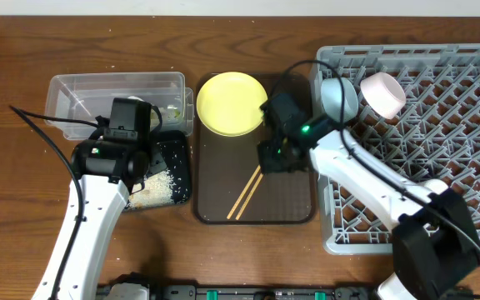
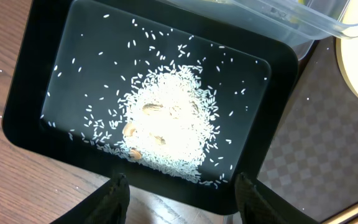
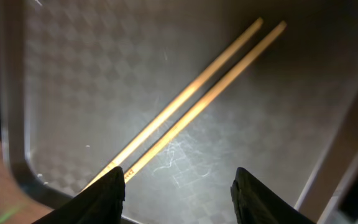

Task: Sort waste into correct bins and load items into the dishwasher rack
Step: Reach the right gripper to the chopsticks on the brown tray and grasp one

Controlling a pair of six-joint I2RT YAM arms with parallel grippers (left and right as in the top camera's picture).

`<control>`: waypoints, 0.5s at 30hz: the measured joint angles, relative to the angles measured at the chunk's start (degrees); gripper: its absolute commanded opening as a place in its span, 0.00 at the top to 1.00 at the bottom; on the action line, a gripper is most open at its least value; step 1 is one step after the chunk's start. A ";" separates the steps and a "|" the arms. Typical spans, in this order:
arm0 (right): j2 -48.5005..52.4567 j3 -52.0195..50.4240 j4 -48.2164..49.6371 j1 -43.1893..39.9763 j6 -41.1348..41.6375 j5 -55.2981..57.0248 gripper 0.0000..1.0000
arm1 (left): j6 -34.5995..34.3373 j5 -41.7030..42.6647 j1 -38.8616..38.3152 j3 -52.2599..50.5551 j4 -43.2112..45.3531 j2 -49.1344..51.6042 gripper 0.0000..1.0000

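On the far left of the wooden surface [image 1: 23,208] stands the clear plastic tub [image 1: 65,83]. Something pale and something greenish lie inside it, but my left arm covers part of them and I cannot tell what they are. Touching the tub's near side is the shallow black tray [image 2: 36,106]. The loose rice grains [image 2: 166,127] sit in it, heaped in the middle and scattered out toward the walls, with a few tan bits among them.

My left claw [image 2: 184,198] hangs over the tray's near wall. Its two fingers are partly open and there is nothing between them.

Next comes the brown serving tray [image 1: 282,200], lying just beside the black one. The round yellow plate [image 1: 232,102] rests at its far end, overlapping the far rim and close to the tub's corner. The wooden chopsticks [image 3: 191,102] lie flat on the tray floor, side by side and slanting.

My right claw [image 3: 178,193] hovers over them. It is also partly open and empty, and the sticks' tips reach toward one finger [image 3: 107,196] without touching it.

On the right is the grey dishwasher rack [image 1: 440,125], set against the serving tray. The light blue bowl [image 1: 337,96] stands on edge among the pegs in its far left corner. The pale pink bowl [image 1: 383,92] is tipped on its side just beside it.
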 measured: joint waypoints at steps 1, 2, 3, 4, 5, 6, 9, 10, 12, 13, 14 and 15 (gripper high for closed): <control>0.35 -0.68 0.76 0.59 0.79 0.90 0.47 | 0.00 0.00 0.00 0.00 0.00 0.00 0.42; 0.94 -1.25 1.64 1.40 1.44 1.70 0.46 | 0.00 0.00 0.00 0.00 0.00 0.00 0.42; 1.57 -1.42 2.10 1.84 1.86 2.21 0.47 | 0.00 0.00 0.00 0.00 0.00 0.00 0.42; 2.51 -1.55 2.73 2.47 2.34 2.69 0.48 | 0.00 0.00 0.00 0.00 0.00 0.00 0.42; 3.37 -1.55 3.26 2.91 2.62 3.06 0.48 | 0.00 0.00 0.00 0.00 0.00 0.00 0.42; 4.37 -1.55 3.85 3.41 2.84 3.39 0.49 | 0.00 0.00 0.00 0.00 0.00 0.00 0.42; 7.06 -1.57 4.44 4.00 4.15 3.82 0.50 | 0.00 0.00 0.00 0.00 0.00 0.00 0.42; 7.82 -1.60 4.52 4.11 4.74 4.07 0.50 | 0.00 0.00 0.00 0.00 -0.02 0.00 0.42; 9.07 -1.62 4.66 4.11 5.68 4.42 0.50 | 0.00 0.00 0.00 0.00 -0.02 0.00 0.42; 9.66 -1.66 4.76 4.11 6.12 4.57 0.50 | 0.00 0.00 0.00 0.00 -0.02 0.00 0.42; 9.88 -1.66 4.74 4.11 6.32 4.72 0.50 | 0.00 0.00 0.00 0.00 -0.02 0.00 0.42; 9.90 -1.66 4.79 4.11 6.60 4.79 0.51 | 0.00 0.00 0.00 0.00 -0.02 0.00 0.42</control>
